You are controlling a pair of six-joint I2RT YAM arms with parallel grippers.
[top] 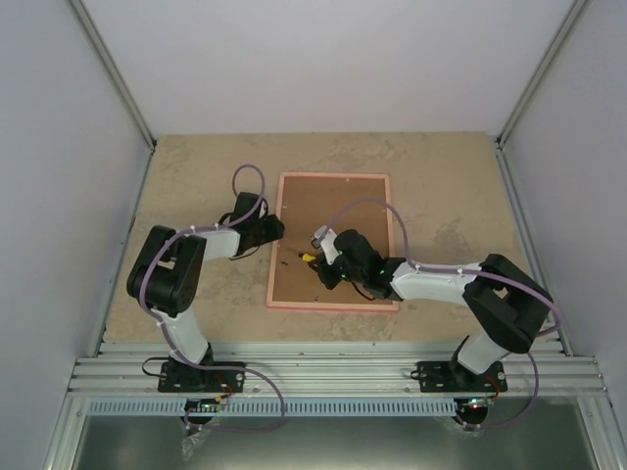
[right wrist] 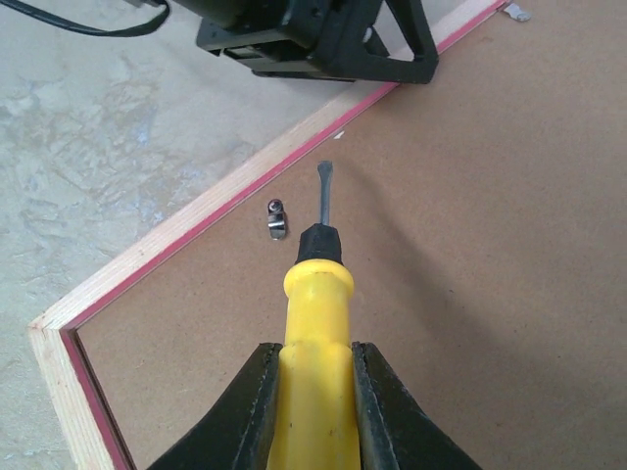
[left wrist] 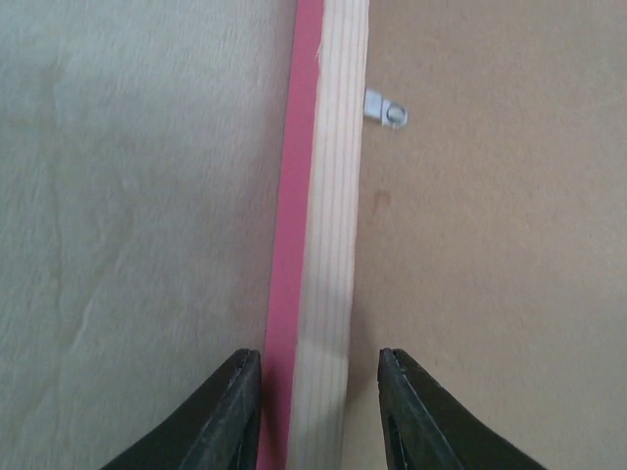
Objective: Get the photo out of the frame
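The pink frame (top: 333, 305) lies face down on the table, its brown backing board (top: 343, 201) facing up. The photo is hidden under the board. My left gripper (top: 277, 232) is open and straddles the frame's left rail (left wrist: 333, 196); its left finger is against the pink side, and its right finger stands apart from the wood. My right gripper (top: 328, 262) is shut on a yellow-handled screwdriver (right wrist: 318, 294), held low over the board. The screwdriver's tip points at the left rail, beside a small metal clip (right wrist: 277, 217).
Another metal clip (left wrist: 385, 110) sits on the board by the left rail, ahead of my left gripper. The left gripper's black body (right wrist: 323, 39) is just beyond the screwdriver tip. The beige table (top: 196, 176) is enclosed by grey walls, with a metal rail at the near edge.
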